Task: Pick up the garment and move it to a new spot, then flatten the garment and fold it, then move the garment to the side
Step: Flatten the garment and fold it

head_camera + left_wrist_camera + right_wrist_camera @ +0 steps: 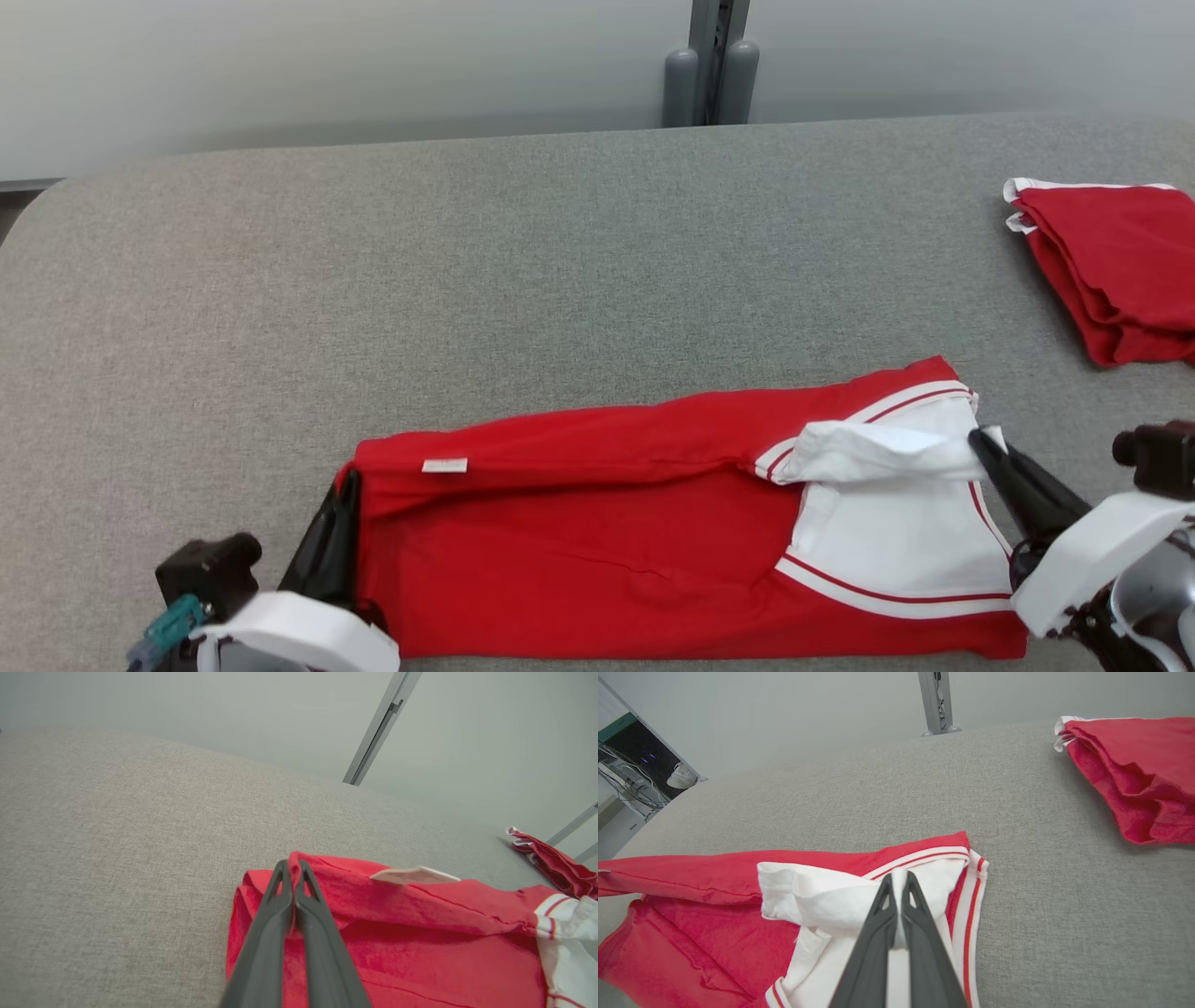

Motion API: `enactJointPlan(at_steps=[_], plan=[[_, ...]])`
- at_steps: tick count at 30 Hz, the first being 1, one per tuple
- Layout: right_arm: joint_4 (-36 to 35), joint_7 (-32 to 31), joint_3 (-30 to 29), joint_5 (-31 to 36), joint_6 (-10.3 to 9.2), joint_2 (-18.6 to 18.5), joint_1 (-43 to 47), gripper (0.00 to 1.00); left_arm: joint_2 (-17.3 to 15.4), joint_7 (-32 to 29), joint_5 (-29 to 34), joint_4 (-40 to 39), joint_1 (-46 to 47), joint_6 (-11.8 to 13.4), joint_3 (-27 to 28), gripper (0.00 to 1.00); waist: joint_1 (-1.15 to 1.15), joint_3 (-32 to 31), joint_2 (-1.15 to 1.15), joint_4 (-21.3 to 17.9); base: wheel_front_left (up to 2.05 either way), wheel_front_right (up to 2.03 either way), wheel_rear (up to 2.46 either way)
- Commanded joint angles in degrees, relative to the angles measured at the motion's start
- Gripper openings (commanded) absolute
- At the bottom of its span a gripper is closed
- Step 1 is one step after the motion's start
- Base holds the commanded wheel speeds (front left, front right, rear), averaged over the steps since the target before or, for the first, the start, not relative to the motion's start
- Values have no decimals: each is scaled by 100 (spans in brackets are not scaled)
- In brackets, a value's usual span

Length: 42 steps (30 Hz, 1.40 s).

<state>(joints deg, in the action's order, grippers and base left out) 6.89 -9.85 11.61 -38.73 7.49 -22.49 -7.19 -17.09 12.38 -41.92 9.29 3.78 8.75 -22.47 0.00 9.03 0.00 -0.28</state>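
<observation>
A grey cloth-covered table (467,261) holds two red pieces: the garment (579,541) at lower middle and a folded garment (1120,271) at the right edge. There are two pincers, both clamped on the garment: the left pincer (292,868) on its red end, the right pincer (899,877) on its white-trimmed end. It lies lengthwise left to right.

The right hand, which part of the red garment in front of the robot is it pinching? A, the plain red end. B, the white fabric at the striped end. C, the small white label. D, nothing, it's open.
B: the right hand is shut on a white fold of the garment beside the red-and-white stripes, while the label lies near the other end.
</observation>
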Motion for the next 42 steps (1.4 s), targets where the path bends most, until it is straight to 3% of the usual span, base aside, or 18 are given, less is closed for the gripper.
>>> enactJointPlan(at_steps=[1, 10, 11, 12, 13, 14, 20, 29, 35, 42], plan=[[-41, -40, -78, 64, 1, 53, 138, 0, -30, 22, -29, -41, -120, 42, 17, 0, 0, -39, 0, -13, 0, 0, 0], [-51, -115, -336, 277, 1, 339, 551, 0, 68, 19, -169, 79, -503, 42, -60, 0, 0, -121, 0, -42, 0, 0, 0], [-12, -110, -355, 305, 1, 353, 574, 18, 81, 23, -184, 137, -519, 25, -63, 0, 0, -129, 0, -46, 0, 0, 0], [14, -91, -365, 330, 1, 369, 595, 43, 82, 38, -200, 177, -522, 1, -62, 39, 0, -135, 0, -49, 0, 0, 0], [43, -49, -408, 353, 1, 399, 624, 84, 93, 53, -221, 211, -529, -18, -47, 94, 0, -142, 0, -50, 0, 0, 0], [61, -30, -433, 381, 1, 421, 664, 100, 105, 66, -232, 245, -552, -17, -34, 100, 0, -149, 0, -52, 0, 0, 0], [33, 199, -534, 337, 1, 505, 1039, 100, 114, 184, -277, 34, -866, -75, 116, 100, 0, -215, 0, -103, 0, 0, 0], [66, 288, -1004, 468, 1, 601, 1326, 100, 209, 276, 28, -313, -997, 34, 330, 100, 0, -329, 0, -164, 0, 0, 0], [221, 172, -1047, 743, 1, 683, 960, 100, 301, 284, 383, -249, -743, 63, 327, 100, 0, -423, 0, -170, 0, 0, 0], [1093, -208, -842, 1239, 1, 755, 197, 100, 496, 285, 615, -170, -586, 12, 399, 100, 0, -449, 0, 2, 0, 0, 0]])
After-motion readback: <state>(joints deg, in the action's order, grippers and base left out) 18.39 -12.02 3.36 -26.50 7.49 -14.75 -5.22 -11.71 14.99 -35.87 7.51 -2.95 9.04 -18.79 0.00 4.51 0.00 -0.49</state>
